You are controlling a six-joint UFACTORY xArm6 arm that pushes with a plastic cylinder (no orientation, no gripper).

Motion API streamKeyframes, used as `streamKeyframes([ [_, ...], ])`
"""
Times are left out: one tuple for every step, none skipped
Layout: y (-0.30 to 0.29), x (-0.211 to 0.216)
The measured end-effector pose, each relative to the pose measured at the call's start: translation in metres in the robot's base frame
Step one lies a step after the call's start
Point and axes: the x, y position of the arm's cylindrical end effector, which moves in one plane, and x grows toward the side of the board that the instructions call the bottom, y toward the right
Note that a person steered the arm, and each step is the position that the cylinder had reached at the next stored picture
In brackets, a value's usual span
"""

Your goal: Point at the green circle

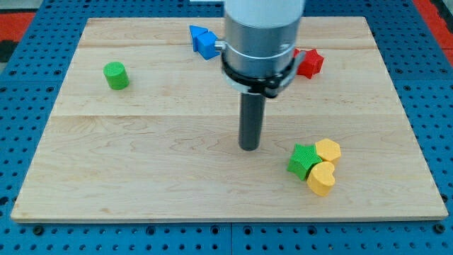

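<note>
The green circle (116,75) is a short green cylinder standing alone near the view's left, toward the top of the wooden board (141,163). My tip (249,147) rests on the board near the middle, far to the right of and below the green circle. It touches no block. A green star (304,160) lies to the tip's right.
Two yellow blocks, a hexagon (328,150) and a heart (322,178), press against the green star. A blue block (204,40) sits at the view's top, partly behind the arm. A red star (309,63) sits at the top right. A blue pegboard surrounds the board.
</note>
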Motion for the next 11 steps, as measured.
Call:
streamKeyframes([
  [-0.004, -0.023],
  [-0.008, -0.038],
  [-0.015, -0.065],
  [-0.021, -0.107],
  [-0.059, -0.138],
  [-0.116, -0.158],
  [-0.126, -0.187],
  [-0.159, -0.21],
  [-0.222, -0.21],
  [-0.246, -0.197],
  [-0.242, -0.165],
])
